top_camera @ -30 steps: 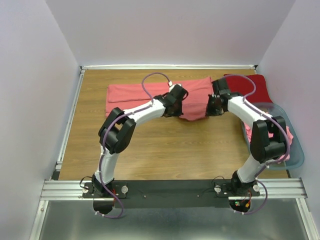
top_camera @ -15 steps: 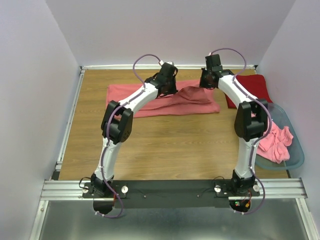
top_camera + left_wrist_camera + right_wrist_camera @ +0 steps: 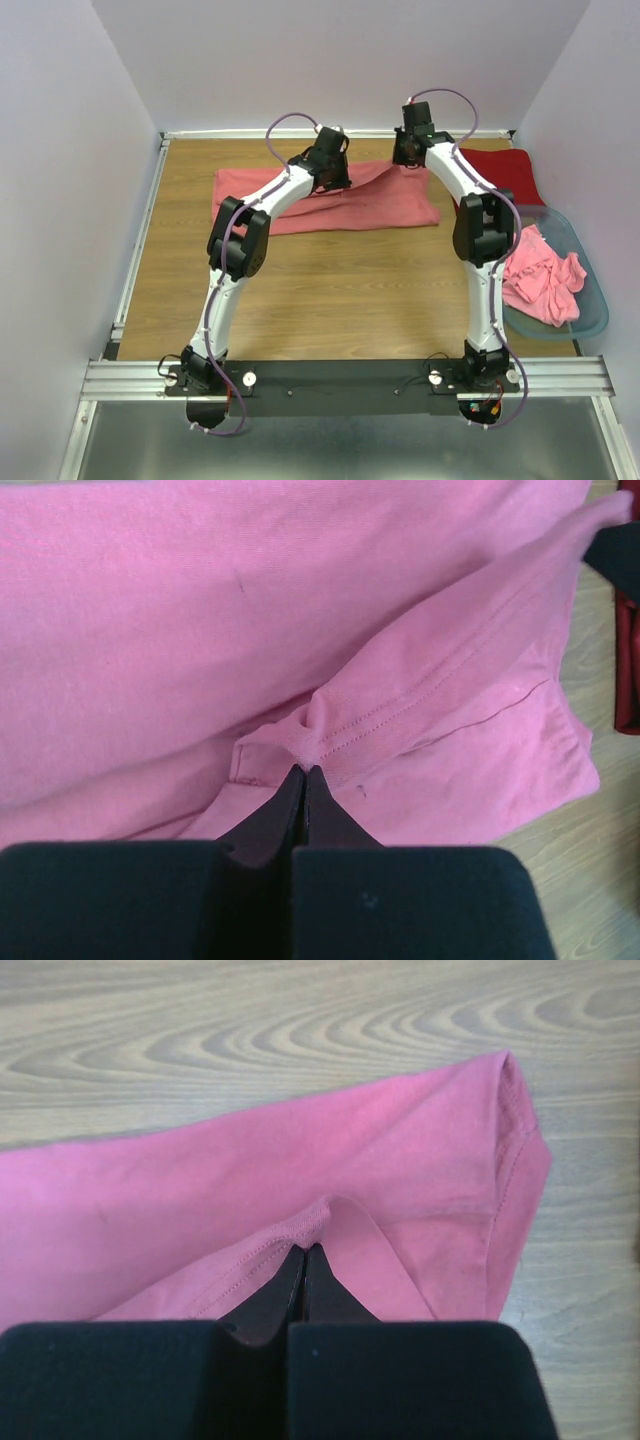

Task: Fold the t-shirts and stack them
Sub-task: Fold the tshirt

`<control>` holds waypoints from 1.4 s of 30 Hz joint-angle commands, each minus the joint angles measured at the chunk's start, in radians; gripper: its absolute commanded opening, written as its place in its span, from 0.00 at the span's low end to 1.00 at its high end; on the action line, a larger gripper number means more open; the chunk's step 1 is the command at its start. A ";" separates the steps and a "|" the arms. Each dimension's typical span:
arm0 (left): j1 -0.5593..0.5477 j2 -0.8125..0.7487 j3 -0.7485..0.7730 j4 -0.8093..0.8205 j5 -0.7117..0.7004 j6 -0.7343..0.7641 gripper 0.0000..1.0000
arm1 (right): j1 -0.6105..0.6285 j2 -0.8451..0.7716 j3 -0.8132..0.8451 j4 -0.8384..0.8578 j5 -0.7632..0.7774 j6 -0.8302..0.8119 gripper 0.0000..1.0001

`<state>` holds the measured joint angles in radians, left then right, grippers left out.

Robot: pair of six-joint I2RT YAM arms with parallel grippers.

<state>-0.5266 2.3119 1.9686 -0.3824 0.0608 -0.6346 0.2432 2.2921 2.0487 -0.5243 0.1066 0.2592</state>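
A salmon-pink t-shirt [image 3: 360, 205] lies spread across the far part of the table. My left gripper [image 3: 330, 175] is shut on a stitched hem of this shirt [image 3: 420, 695], pinching a small fold at its tips [image 3: 304, 770]. My right gripper [image 3: 405, 155] is shut on the right end of the same hem. Both hold the cloth near the back of the table. A deep red t-shirt [image 3: 505, 172] lies folded at the far right. More pink t-shirts [image 3: 535, 275] sit bunched in the basket.
An oval grey-blue plastic basket [image 3: 590, 315] stands at the table's right edge. Bare wooden table [image 3: 340, 290] lies between the shirt and the arm bases. White walls close in the back and sides.
Both grippers have carried the shirt's near edge away from me to the back of the table. The right arm has stretched out, uncovering the basket.
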 commanded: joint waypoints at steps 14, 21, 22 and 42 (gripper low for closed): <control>0.036 0.055 0.003 0.042 0.013 -0.013 0.02 | 0.007 0.060 -0.039 0.001 0.010 0.021 0.01; 0.053 0.064 -0.013 0.080 0.028 -0.051 0.05 | -0.002 0.069 -0.047 0.003 0.010 0.055 0.01; 0.056 0.067 -0.010 0.083 0.031 -0.057 0.05 | -0.004 0.072 -0.030 0.003 0.008 0.058 0.01; 0.128 0.017 -0.028 0.168 0.033 -0.131 0.79 | -0.007 0.126 0.151 0.038 -0.142 0.123 0.49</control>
<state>-0.4294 2.3844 1.9480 -0.2405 0.0982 -0.7609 0.2401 2.4271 2.1292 -0.5167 0.0132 0.3733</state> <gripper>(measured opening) 0.730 0.456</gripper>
